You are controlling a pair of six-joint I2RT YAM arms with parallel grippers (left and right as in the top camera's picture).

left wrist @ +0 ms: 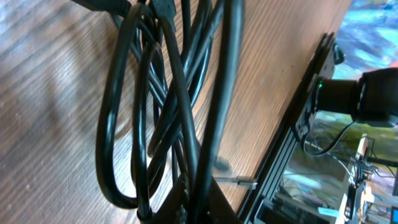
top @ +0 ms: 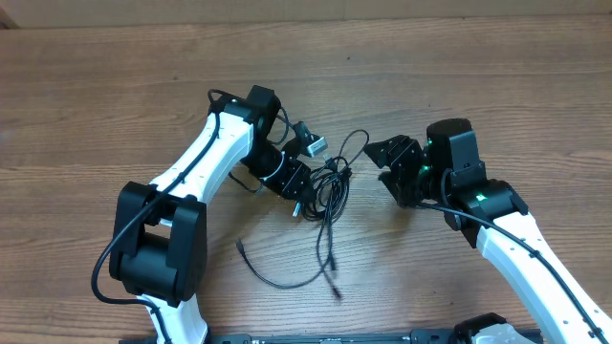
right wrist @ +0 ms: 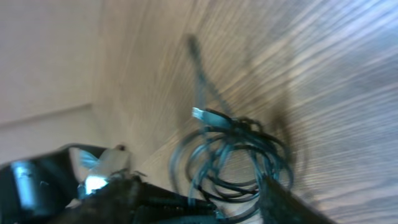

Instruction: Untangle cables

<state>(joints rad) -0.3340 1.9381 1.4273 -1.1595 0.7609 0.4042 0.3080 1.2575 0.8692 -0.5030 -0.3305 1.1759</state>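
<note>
The cables [top: 328, 182] lie bunched in a knot of thin black loops at the table's middle, with one strand trailing toward the near edge [top: 287, 282]. My left gripper [top: 304, 180] is at the knot's left side, shut on a bundle of cable strands [left wrist: 180, 93] that fill the left wrist view. My right gripper [top: 390, 164] is open and empty, a short way right of the knot. The right wrist view shows the cable loops [right wrist: 233, 152] blurred between its fingers' tips, with a silver plug end [right wrist: 202, 114].
The wooden table [top: 115, 105] spreads all round. A black rail [left wrist: 292, 134] runs along the table's near edge in the left wrist view, with clutter beyond it.
</note>
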